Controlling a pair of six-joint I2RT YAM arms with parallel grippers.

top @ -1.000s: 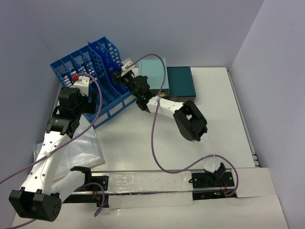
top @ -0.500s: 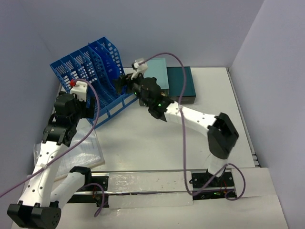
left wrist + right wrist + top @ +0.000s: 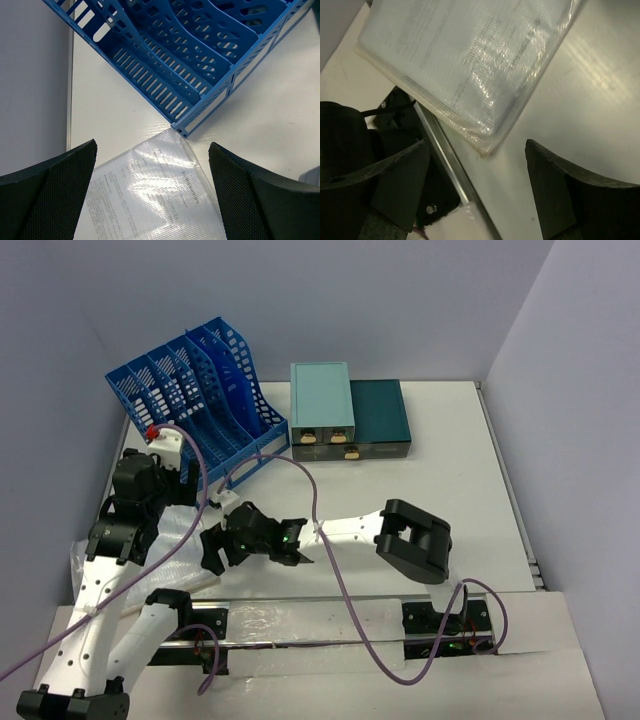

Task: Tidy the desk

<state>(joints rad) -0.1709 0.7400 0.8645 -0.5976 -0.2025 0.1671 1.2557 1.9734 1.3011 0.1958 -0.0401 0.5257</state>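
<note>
on white worktop (image 3: pixel 450 480), under everything: paper sleeve (image 3: pixel 465 60) flat at near-left, far corner meeting blue file rack (image 3: pixel 200 60). right pincer (image 3: pixel 476 150) apart, empty, over sleeve's near corner, likely lining up grasp. left pincer (image 3: pixel 152 147) apart, empty, above rack corner, seemingly waiting.

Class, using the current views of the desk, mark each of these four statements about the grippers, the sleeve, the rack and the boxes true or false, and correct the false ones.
1. The left gripper and the right gripper are both open and empty. True.
2. The plastic sleeve of papers stands in a slot of the blue file rack. False: it lies flat on the desk, by the rack's corner.
3. In the top view, the light teal box is left of the dark teal box. True.
4. The right gripper hangs over the teal boxes. False: it is over the sleeve's corner.
</note>
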